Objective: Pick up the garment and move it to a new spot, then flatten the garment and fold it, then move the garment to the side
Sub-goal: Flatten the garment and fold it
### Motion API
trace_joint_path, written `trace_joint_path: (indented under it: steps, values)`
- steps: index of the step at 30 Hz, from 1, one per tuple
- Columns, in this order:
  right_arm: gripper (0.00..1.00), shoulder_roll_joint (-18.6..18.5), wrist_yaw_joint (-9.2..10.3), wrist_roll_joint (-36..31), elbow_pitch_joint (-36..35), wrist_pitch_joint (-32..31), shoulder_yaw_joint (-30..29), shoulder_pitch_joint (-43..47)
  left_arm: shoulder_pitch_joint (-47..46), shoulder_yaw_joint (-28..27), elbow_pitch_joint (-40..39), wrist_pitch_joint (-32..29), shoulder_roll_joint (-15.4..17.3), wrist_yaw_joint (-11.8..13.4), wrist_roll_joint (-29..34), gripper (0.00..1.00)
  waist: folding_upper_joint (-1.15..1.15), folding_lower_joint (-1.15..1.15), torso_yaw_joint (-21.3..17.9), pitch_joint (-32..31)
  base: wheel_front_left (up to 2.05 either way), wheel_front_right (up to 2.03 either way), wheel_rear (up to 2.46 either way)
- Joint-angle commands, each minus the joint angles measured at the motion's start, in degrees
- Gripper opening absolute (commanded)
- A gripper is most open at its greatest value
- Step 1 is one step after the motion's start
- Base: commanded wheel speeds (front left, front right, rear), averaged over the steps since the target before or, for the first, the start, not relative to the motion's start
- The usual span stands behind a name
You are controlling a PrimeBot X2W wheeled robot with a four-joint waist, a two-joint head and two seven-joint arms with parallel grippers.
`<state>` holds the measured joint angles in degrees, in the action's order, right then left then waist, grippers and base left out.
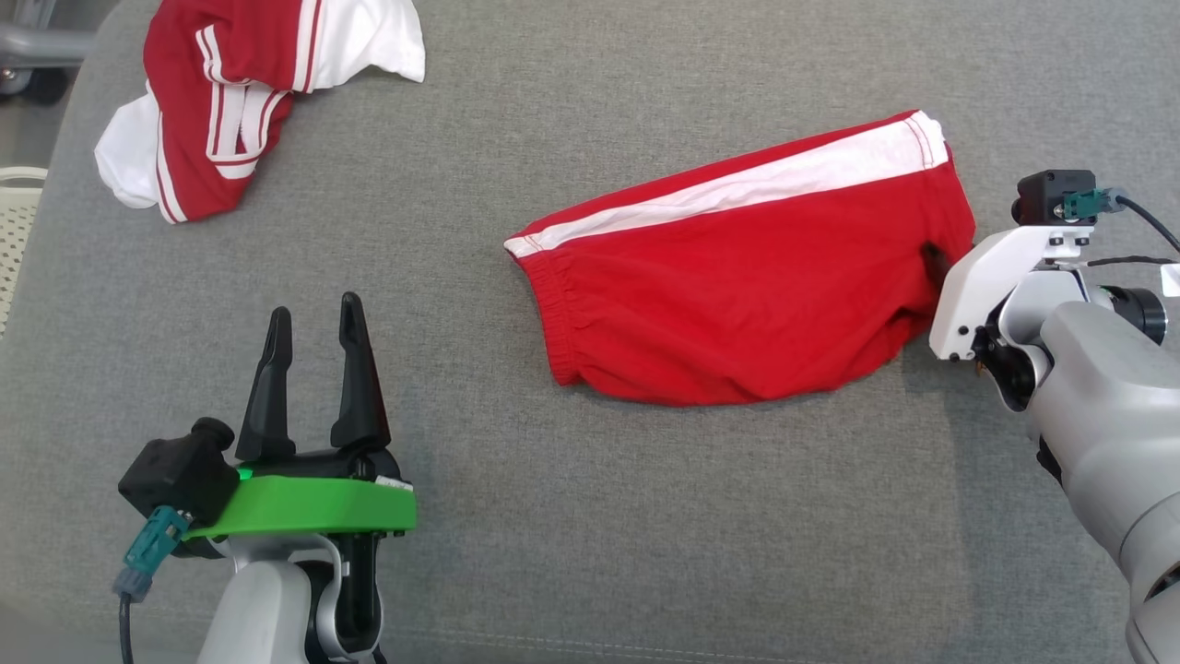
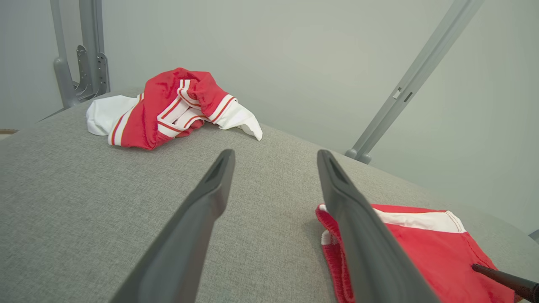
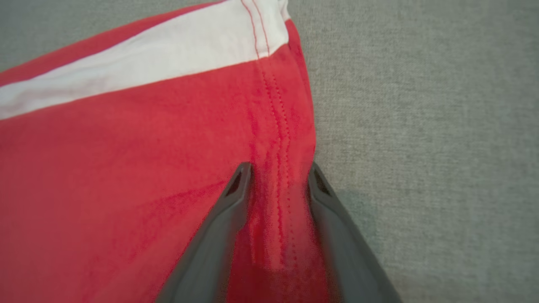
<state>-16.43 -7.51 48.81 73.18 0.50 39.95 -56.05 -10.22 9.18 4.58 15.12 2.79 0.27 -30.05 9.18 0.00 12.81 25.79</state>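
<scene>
My right end effector [image 3: 278,168] is part closed at the right hem of the red shorts [image 1: 737,304]. Its 2 fingers [image 3: 219,235] straddle a ridge of stitched cloth that touches both, but I cannot tell whether that is a firm hold. The shorts lie flat on the desk [image 1: 553,535], which is covered in grey woven fabric. My left end effector [image 1: 315,309] hovers wide open and empty. A crumpled red-and-white garment [image 1: 230,101] sits far left. Behind are a pale wall [image 2: 316,63] and grey metal struts [image 2: 414,75].
</scene>
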Motion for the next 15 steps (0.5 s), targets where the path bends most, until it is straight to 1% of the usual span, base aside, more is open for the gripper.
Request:
trace_joint_path:
  steps: [1,3,4,5,9,13,15]
  values:
    - [0.22,0.4,0.04,0.4,0.9,-0.7,-0.1,1.9,0.4,-0.1,0.2,0.0,0.2,0.0,-0.1,1.0,-0.01,0.0,-0.3,-0.1,0.0,0.0,0.0]
    - [0.1,0.6,0.05,1.0,0.9,0.2,-0.9,2.1,0.5,-0.1,0.2,0.0,0.2,0.0,0.0,1.0,-0.01,0.0,-0.6,-0.1,0.0,0.0,0.0]
    - [0.02,0.6,0.07,1.4,0.9,0.6,-1.4,2.3,0.6,-0.1,0.2,0.0,0.2,0.1,0.1,1.0,-0.01,0.0,-0.8,-0.2,0.0,0.0,0.0]
    - [0.0,0.6,0.07,1.9,0.9,1.0,-1.9,2.6,0.7,-0.1,0.3,0.0,0.2,0.0,0.2,1.0,-0.01,0.0,-1.0,-0.3,0.0,0.0,0.0]
    - [0.0,0.9,0.09,4.2,0.6,2.8,-4.0,3.8,0.9,-0.2,0.5,0.0,0.2,-0.1,0.6,1.0,-0.01,0.0,-1.8,-0.8,0.0,0.0,0.0]
    - [0.0,1.1,0.08,7.4,-2.4,4.6,-5.9,6.2,1.6,-0.3,0.7,0.0,0.2,-0.2,1.0,1.0,-0.01,0.0,-3.0,-1.7,0.0,0.0,0.0]
    - [0.0,0.5,0.08,9.1,-4.2,5.3,-6.7,7.7,1.8,-0.4,0.8,0.0,0.2,-0.2,1.3,1.0,-0.01,0.0,-3.8,-2.3,0.0,0.0,0.0]
